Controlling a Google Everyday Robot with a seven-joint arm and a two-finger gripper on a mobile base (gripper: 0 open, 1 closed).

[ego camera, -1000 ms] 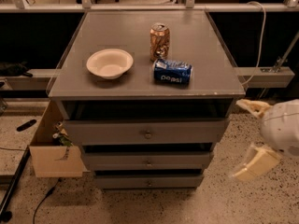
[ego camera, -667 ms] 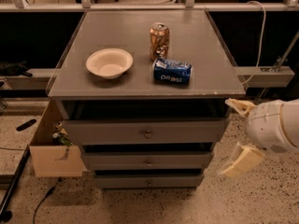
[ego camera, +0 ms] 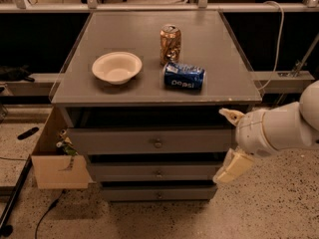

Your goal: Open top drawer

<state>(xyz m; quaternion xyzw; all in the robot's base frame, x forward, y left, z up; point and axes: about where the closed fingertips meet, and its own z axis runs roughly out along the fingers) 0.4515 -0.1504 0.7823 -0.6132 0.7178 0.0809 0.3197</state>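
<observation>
The top drawer (ego camera: 124, 141) is the widest grey front under the cabinet top, with a small round metal knob (ego camera: 158, 143) at its centre. A dark gap shows above its front. My gripper (ego camera: 231, 141) is at the cabinet's right front corner, level with this drawer and to the right of the knob. It is open and empty: one cream finger (ego camera: 230, 115) points left near the tabletop edge, the other (ego camera: 233, 167) hangs lower by the middle drawer.
The middle drawer (ego camera: 158, 174) and bottom drawer (ego camera: 157, 193) sit below. On the cabinet top (ego camera: 129, 34) are a white bowl (ego camera: 116, 67), an upright can (ego camera: 170, 44) and a lying Pepsi can (ego camera: 184, 76). A cardboard box (ego camera: 55, 163) stands at the left.
My gripper and arm have moved left, from beside the cabinet to its right front corner. The drawers and the objects on top have not moved.
</observation>
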